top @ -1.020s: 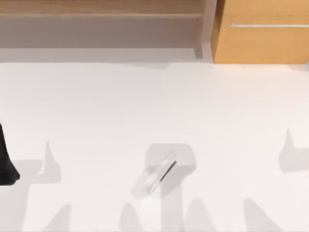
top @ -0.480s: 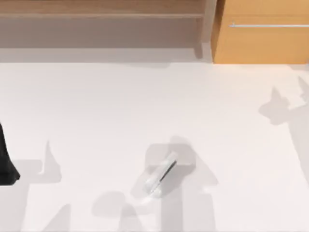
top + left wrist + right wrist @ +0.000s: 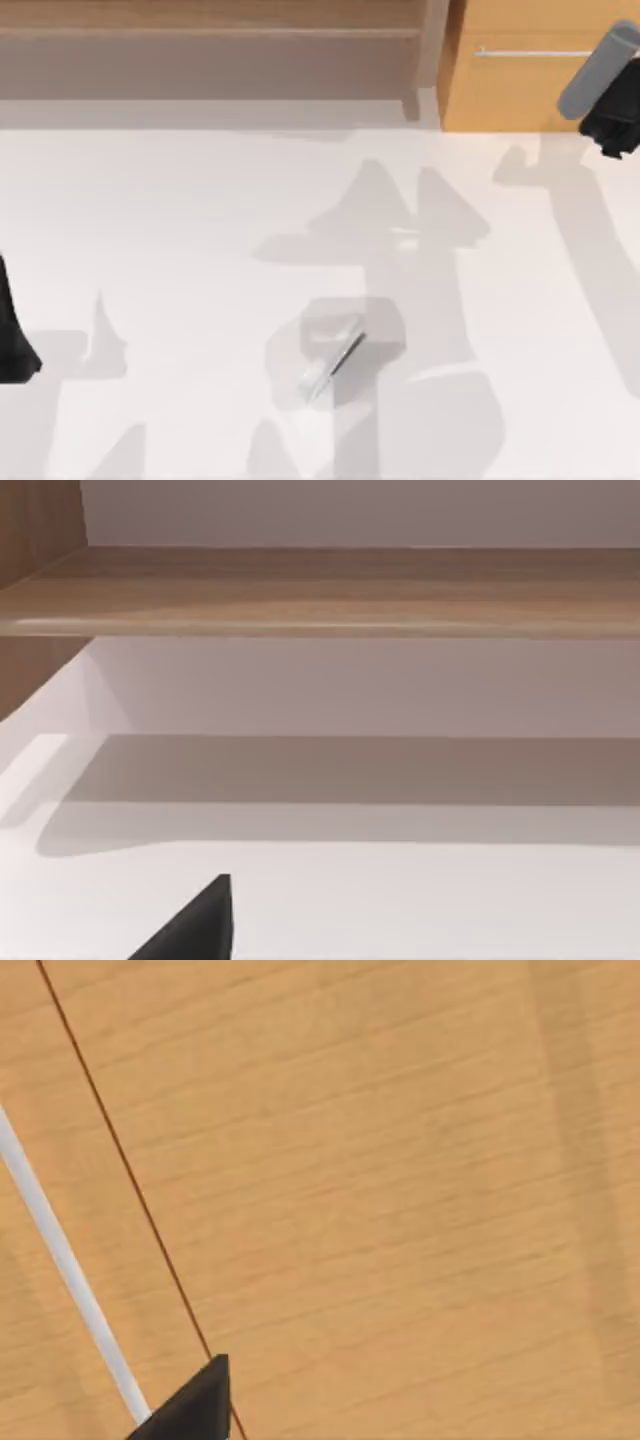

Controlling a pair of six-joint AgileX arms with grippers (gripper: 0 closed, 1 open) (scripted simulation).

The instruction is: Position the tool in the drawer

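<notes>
Reaching toward the drawer [image 3: 520, 85] at the table's far right corner, with the right gripper [image 3: 612, 128] hanging just in front of the orange-brown front, near the right end of the thin silver handle [image 3: 530, 52]. Shown close in the right wrist view: the drawer front with the handle [image 3: 62, 1260] running aslant and one dark fingertip [image 3: 190, 1405] at the edge; whether those fingers are spread or closed cannot be told, and nothing seen held. Drawer apparently not yet pulled out, no white interior showing.

Likely trouble from here, as a judgement: closing beside the handle rather than around it, since the bar is thin and the gripper sits near its end; slipping off on the pull for the same reason; bumping the flat front with the fingers instead of straddling the bar. Also a risk of opening the drawer too little, leaving no room to drop anything in.

Lying well apart from the drawer, out on the open white table [image 3: 180, 200] toward the near edge and left of the drawer: the tool [image 3: 336, 364], slim, silvery, set aslant, flat on the surface. Far from the right gripper, untouched by either arm.

Parked well left of the tool, at the table's left edge: the left gripper [image 3: 12, 345], facing the paler shelf unit [image 3: 210, 50] beside the drawer, finger state likewise not to be told
</notes>
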